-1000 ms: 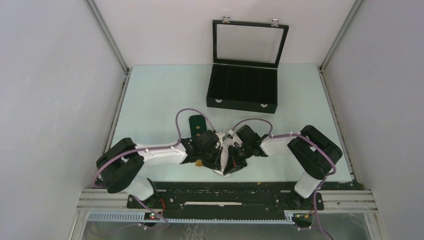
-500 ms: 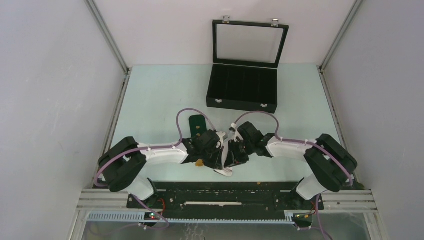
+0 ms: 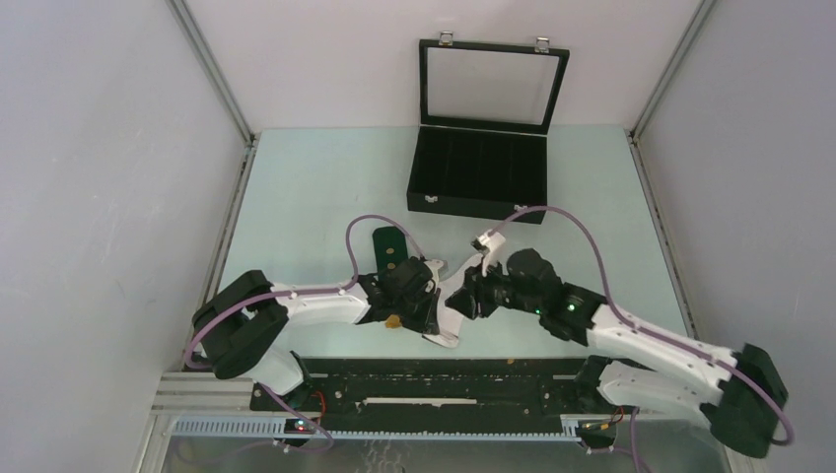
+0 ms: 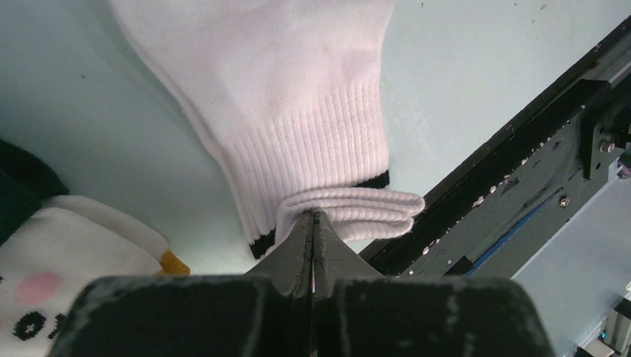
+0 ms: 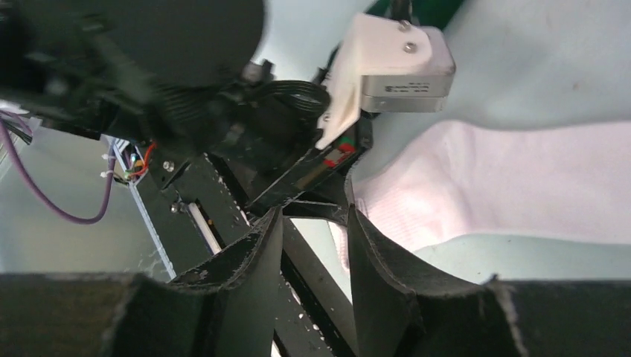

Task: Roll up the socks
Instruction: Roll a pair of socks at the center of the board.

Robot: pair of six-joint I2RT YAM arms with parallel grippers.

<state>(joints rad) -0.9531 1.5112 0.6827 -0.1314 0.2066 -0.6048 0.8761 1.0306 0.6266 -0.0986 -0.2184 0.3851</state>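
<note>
The left gripper (image 4: 312, 217) is squeezed shut on the folded cuff of the white sock (image 4: 298, 104), right by the black stripe. The right gripper (image 5: 314, 223) has its jaws apart with nothing in them. It hangs just beside the same sock.

The white sock lies on the table (image 3: 315, 197) between the two arms, near the front edge. The green sock (image 3: 387, 241) lies beside it, by the left arm.

To roll well, I think the left gripper should hold the fold snug and turn it over slowly toward the toe. The right one should press the sock flat so it does not slide.

A black box (image 3: 478, 177) stands open, well apart at the back.

No words can be read. The sticker on the white block (image 5: 394, 67) is too small.
</note>
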